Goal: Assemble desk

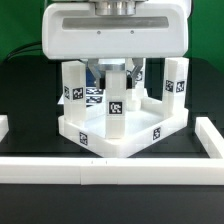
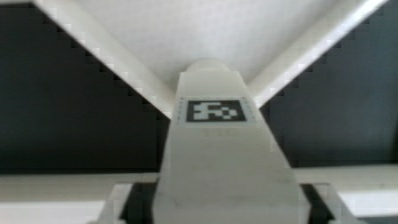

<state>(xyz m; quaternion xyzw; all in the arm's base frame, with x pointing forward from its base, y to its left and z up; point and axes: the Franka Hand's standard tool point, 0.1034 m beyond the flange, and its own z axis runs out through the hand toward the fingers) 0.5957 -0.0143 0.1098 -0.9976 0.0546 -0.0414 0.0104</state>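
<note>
The white desk tabletop (image 1: 120,138) lies with its raised rim up in the middle of the black table. Three white tagged legs stand upright in its corners: one at the exterior view's left (image 1: 73,88), one at its right (image 1: 176,82), and one behind (image 1: 140,74). My gripper (image 1: 113,74) hangs over the tabletop, shut on a fourth leg (image 1: 115,98) that it holds upright. In the wrist view this leg (image 2: 217,110) sits between my fingers (image 2: 139,200), its far end pointing at a corner of the rim (image 2: 107,50). Whether it touches the socket is hidden.
Low white border rails run along the front (image 1: 110,170), the exterior view's right (image 1: 212,140) and its left (image 1: 5,125). A green backdrop (image 1: 20,30) stands behind the table.
</note>
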